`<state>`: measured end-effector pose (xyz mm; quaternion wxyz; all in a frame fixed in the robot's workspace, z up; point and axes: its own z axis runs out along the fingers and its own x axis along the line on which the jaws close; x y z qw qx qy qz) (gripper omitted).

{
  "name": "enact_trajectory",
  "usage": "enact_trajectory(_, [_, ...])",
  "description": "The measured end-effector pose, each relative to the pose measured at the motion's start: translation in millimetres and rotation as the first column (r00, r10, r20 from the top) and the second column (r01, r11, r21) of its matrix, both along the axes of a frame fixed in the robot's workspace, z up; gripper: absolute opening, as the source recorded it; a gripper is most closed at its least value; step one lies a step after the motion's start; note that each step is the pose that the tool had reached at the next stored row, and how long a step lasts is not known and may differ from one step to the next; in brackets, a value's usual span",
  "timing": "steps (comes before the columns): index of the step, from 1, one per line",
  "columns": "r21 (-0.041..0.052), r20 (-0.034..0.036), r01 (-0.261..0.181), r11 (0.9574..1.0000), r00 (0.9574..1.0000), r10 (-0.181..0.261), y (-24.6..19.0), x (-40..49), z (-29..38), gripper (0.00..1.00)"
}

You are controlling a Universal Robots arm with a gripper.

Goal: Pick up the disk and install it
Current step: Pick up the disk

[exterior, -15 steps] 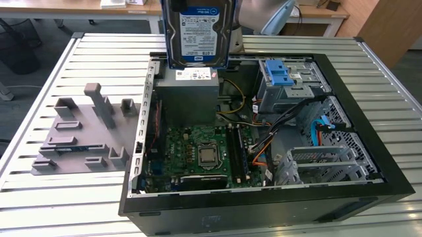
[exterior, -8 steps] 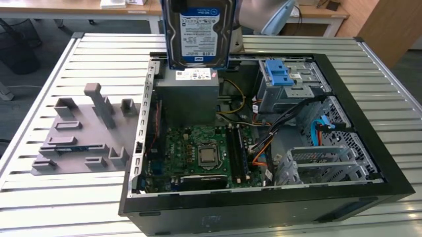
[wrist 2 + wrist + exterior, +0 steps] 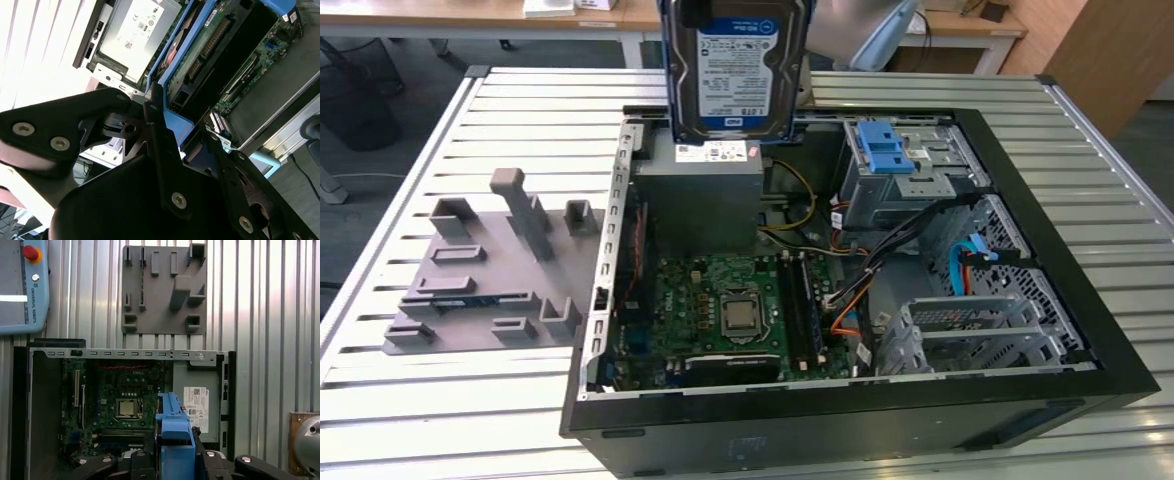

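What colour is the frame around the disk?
Blue, clearest on the disk in the first wrist view.

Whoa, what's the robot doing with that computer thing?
The robot arm's tool is clamped on the disk, gripping its blue frame. It holds the disk upright in the air over the open computer case, near the grey power supply box. The disk is not set into the case yet.

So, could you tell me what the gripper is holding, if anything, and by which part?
The gripper holds the disk by its blue plastic carrier, at the upper end; it hangs upright over the open computer case.
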<state>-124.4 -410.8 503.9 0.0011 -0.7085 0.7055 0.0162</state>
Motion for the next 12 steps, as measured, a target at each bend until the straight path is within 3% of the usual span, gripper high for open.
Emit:
enact_trajectory(9, [-0.0001, -0.0004, 0.000, 1.0000, 1.0000, 0.000, -1.9, 25.3, 0.0, 0.36])
enact_trajectory(12, [0.0003, -0.0003, 0.000, 1.0000, 1.0000, 0.000, -4.0, 29.0, 0.0, 0.36])
